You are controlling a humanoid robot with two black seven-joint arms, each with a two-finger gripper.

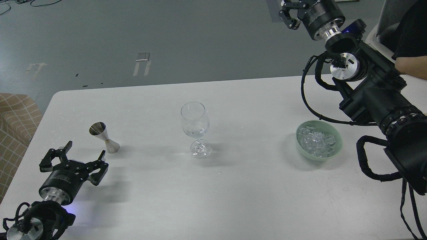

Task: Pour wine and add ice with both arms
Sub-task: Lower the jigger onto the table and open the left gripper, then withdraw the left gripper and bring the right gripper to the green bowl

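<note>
A clear stemmed wine glass (195, 128) stands upright at the table's middle with nothing in its bowl. A steel jigger (104, 137) stands upright on the table at the left. My left gripper (77, 152) is open and empty, below and left of the jigger, apart from it. A pale green bowl (337, 146) at the right holds many pieces of ice (315, 140). My right gripper (289, 13) is raised at the top right, beyond the table's far edge, far from the bowl; its fingers are partly cut off by the view's edge.
The white table (233, 186) ends at a rounded far-left corner. A checked tan seat (15, 120) stands off its left edge. A person's arm (412, 66) shows at the far right behind my right arm.
</note>
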